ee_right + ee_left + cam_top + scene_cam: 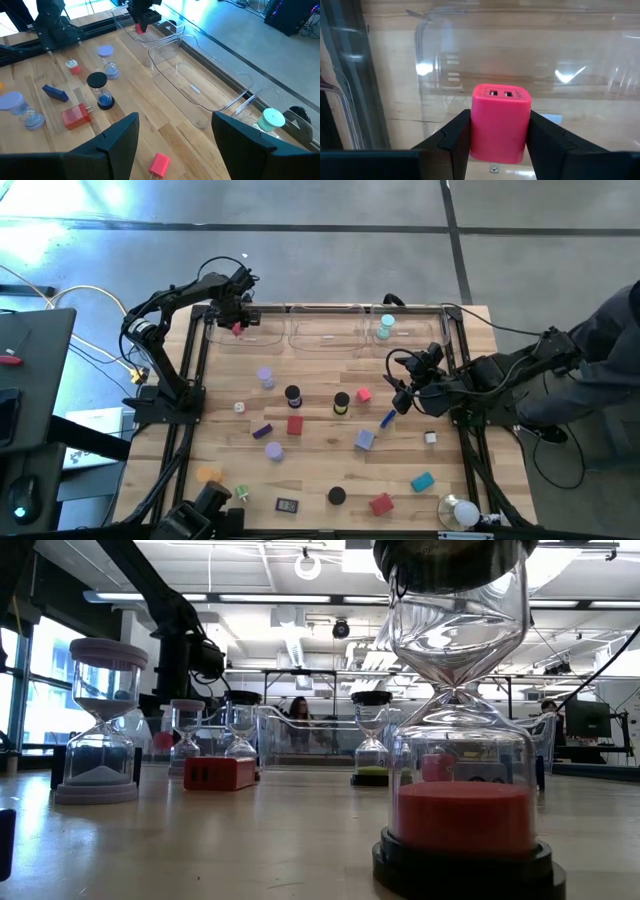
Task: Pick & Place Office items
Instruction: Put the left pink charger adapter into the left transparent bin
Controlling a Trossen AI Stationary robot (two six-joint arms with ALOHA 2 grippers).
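The left arm reaches to the far left corner of the table, where the left gripper hangs over the leftmost clear tray with its fingers pinching a pink charger block. The block is a rounded pink cube held upright, with two small ports showing on its upper face. The right arm waits at the table's right side, the right gripper spread and holding nothing above the bare wood.

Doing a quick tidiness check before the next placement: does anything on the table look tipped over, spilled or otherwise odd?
Nothing looks spilled or broken. The left pincer holds a pink USB charger block over the left clear tray. The one oddity is a white bulb-like object lying at the table's near right corner.
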